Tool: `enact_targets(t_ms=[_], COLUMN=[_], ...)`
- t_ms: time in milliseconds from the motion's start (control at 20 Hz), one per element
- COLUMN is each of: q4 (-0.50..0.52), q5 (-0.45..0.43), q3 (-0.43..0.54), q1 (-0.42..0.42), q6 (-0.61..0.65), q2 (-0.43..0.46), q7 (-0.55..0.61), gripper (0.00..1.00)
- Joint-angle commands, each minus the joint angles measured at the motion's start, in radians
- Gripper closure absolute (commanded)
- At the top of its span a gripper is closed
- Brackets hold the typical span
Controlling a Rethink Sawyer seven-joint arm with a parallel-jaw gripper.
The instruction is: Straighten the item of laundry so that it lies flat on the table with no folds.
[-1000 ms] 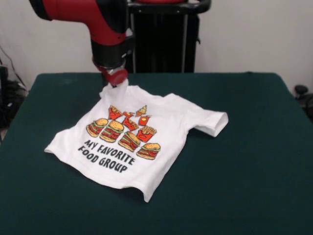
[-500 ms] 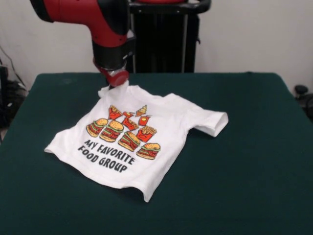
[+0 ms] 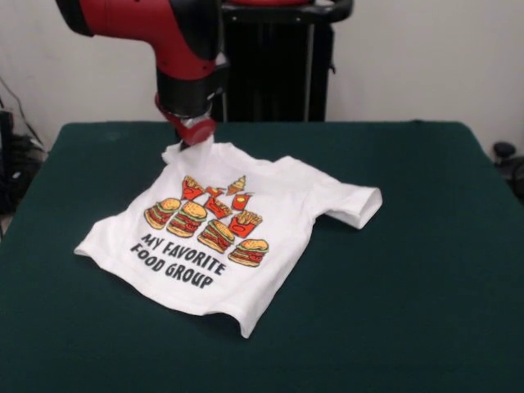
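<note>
The item of laundry (image 3: 270, 205), a white T-shirt with burger and fries prints and black text, lies print side up on the green table (image 3: 417, 262), left of centre. Its far left sleeve (image 3: 182, 153) is drawn up into a small peak. My gripper (image 3: 191, 142) is right at that peak, under the red and black arm, and seems shut on the cloth. The right sleeve (image 3: 358, 205) lies stretched out to the side. The near hem corner (image 3: 246, 326) lifts slightly.
A black stand (image 3: 278, 61) rises behind the table's far edge. A dark object (image 3: 503, 151) sits past the right edge and cables (image 3: 16, 164) hang at the left edge. Green cloth shows all round the shirt.
The arm and the sleeve peak have hardly moved. The rest of the shirt has not moved.
</note>
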Motion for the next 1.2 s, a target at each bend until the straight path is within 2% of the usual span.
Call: enact_targets(t_ms=[50,250,700,1200], q4=[-0.064,-0.077,-0.118,-0.145], q5=[-0.058,-0.087,-0.132,-0.164], q3=[-0.036,-0.058,-0.049,-0.062], q1=[0.036,0.018,-0.011,-0.011], q6=[0.008,0.017,-0.008,-0.087], q2=[0.001,-0.012,0.040,0.122], q7=[-0.040,-0.072,-0.080,-0.003], gripper=[1.00,1.00,1.00,1.00])
